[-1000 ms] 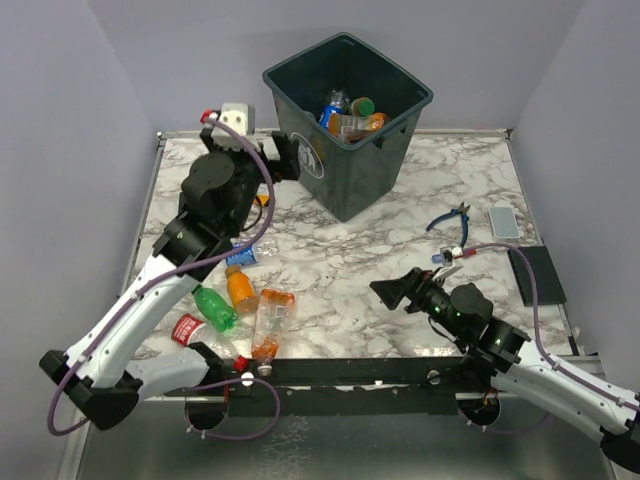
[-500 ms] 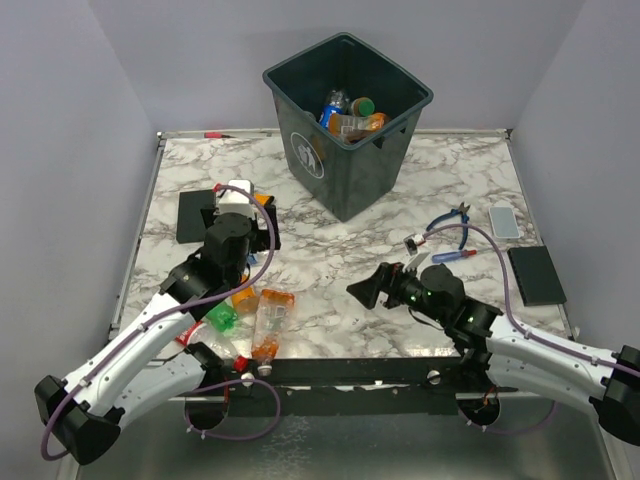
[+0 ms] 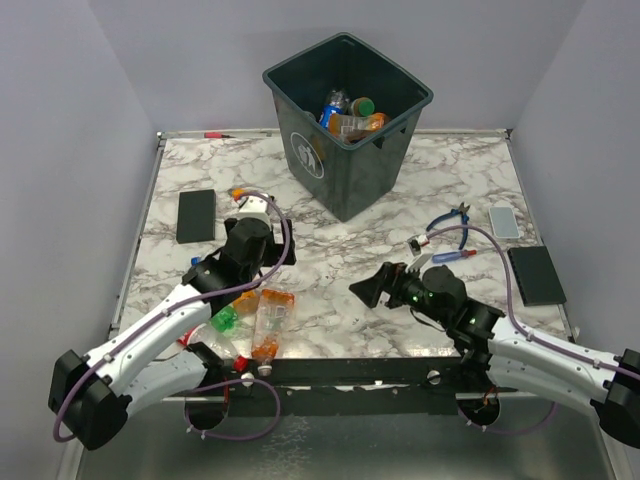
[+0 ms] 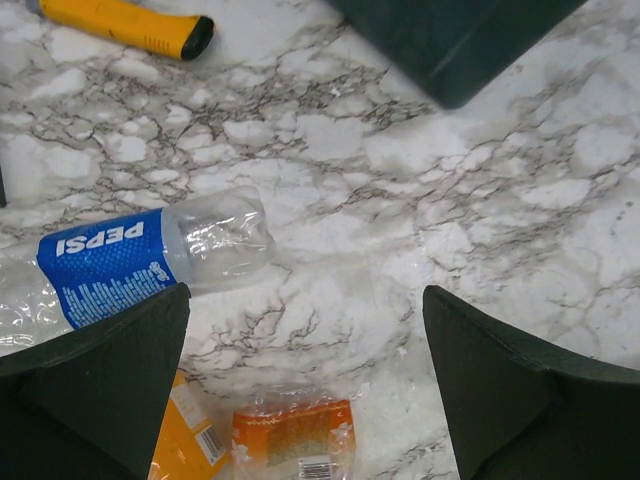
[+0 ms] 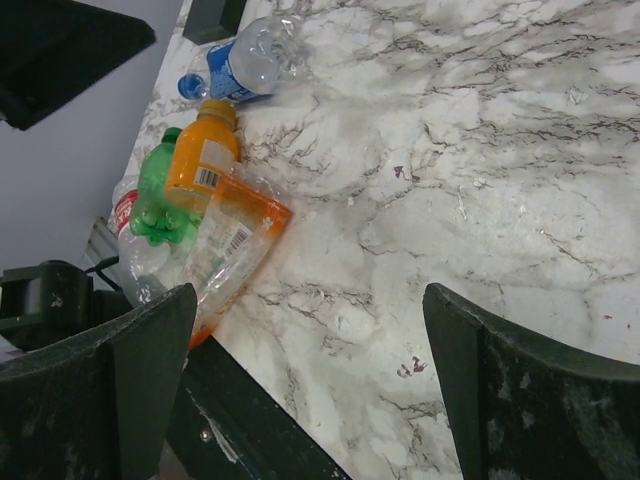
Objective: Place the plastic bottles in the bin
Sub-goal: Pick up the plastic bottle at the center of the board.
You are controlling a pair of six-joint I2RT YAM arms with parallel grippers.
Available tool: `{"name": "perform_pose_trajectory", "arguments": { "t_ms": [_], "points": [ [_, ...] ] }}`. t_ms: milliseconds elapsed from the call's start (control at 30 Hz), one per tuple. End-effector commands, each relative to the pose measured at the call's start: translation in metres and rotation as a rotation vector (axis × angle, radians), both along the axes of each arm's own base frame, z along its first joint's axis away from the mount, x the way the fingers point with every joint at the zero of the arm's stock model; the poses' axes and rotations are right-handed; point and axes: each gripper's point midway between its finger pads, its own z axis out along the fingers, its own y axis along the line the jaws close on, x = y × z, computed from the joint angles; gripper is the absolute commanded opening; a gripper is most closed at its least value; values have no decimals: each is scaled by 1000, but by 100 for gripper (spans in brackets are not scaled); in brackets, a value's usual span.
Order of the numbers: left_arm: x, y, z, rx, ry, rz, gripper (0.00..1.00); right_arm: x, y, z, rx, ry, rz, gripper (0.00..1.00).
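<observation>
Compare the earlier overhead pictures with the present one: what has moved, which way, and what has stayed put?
The left gripper drew back from beside the bin toward the near edge and now hangs open above the loose bottles. The right gripper shifted slightly leftward, also open. Nothing was grasped or released. The bin and the loose bottles stayed put.

The left gripper (image 4: 305, 292) has swung from the bin (image 3: 338, 172) back over the bottles (image 3: 271, 314).
</observation>
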Motion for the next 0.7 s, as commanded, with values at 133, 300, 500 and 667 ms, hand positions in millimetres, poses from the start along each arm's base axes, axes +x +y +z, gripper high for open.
{"name": "perform_pose_trajectory", "arguments": {
  "t_ms": [133, 300, 500, 667],
  "points": [
    [-17, -9, -47, 52, 163, -77, 99, -1, -11, -17, -90, 39, -29, 98],
    [-34, -10, -93, 51, 369, -23, 99, 1, -9, -22, -99, 59, -36, 98],
    [-16, 14, -69, -1, 262, 198, 99, 3, -1, -22, -68, 51, -20, 97],
    [10, 40, -31, -146, 118, 438, 99, 2, -2, -23, -46, 47, -25, 97]
  ]
}}
